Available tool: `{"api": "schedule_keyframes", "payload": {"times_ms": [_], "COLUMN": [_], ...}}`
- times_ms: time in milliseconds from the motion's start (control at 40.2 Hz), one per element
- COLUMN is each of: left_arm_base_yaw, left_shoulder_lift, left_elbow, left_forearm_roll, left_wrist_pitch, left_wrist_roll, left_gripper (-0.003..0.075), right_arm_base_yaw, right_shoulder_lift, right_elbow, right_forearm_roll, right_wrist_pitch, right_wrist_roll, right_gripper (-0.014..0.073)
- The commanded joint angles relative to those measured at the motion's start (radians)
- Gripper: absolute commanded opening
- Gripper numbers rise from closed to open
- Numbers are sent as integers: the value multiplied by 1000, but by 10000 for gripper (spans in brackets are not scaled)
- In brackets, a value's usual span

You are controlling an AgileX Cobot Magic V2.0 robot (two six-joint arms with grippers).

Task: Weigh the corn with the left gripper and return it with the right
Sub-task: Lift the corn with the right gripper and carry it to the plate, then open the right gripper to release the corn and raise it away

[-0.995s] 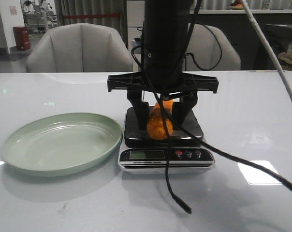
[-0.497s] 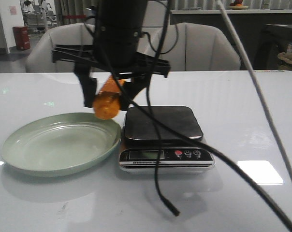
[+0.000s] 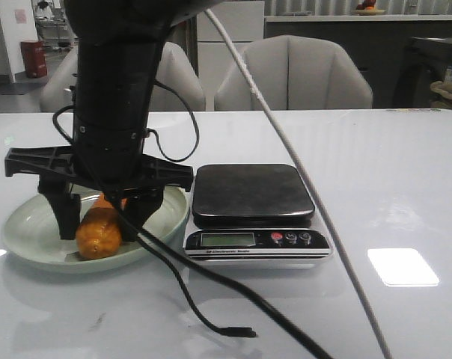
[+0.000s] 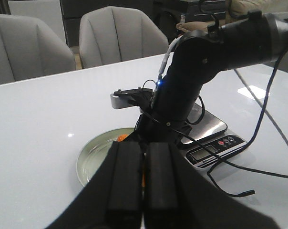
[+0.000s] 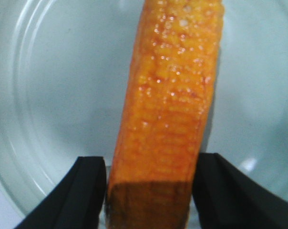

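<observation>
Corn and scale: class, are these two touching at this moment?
Apart. The front view shows the corn over the plate, left of the scale, with the plate's rim between them.
</observation>
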Motion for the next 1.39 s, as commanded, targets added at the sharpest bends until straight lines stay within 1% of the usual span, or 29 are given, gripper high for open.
{"api": "schedule_keyframes", "payload": {"times_ms": [0, 149, 348, 522, 597, 821, 970, 1094, 1219, 1368], "left_arm_base_yaw": [-2, -2, -2, -2, -2, -2, -2, -2, -2, -2], "left_shoulder_lift": [13, 13, 13, 13, 13, 13, 13, 13, 13, 13], "left_elbow": [-22, -22, -22, -22, -22, -22, -22, -22, -22, -22], "left_forearm_roll": [7, 7, 7, 7, 7, 7, 7, 7, 7, 7], "left_wrist_pitch": [-69, -69, -69, -69, -69, -69, -69, -69, -69, -69], "left_wrist_roll": [-3, -3, -3, -3, -3, -3, -3, -3, -3, -3], "left_gripper": [134, 133, 133, 134, 133, 133, 133, 133, 134, 133], "right_arm_base_yaw": [1, -9, -37, -62, -77, -133, -159, -181, -206, -262], "right_shoulder_lift": [-64, -76, -120, -202, -238, -342, -428, -514, -609, -758], "right_elbow": [-57, -118, -206, -213, -209, -205, -140, -45, 94, 326], "right_forearm_roll": [-1, -3, 2, 8, 8, 9, 11, 11, 11, 11], "right_wrist_pitch": [-3, 58, 200, 311, 342, 439, 429, 415, 356, 251], "right_wrist_roll": [-9, -22, -203, -394, -445, -544, -574, -615, -637, -650], "right_gripper": [559, 566, 566, 566, 566, 565, 565, 565, 565, 565]}}
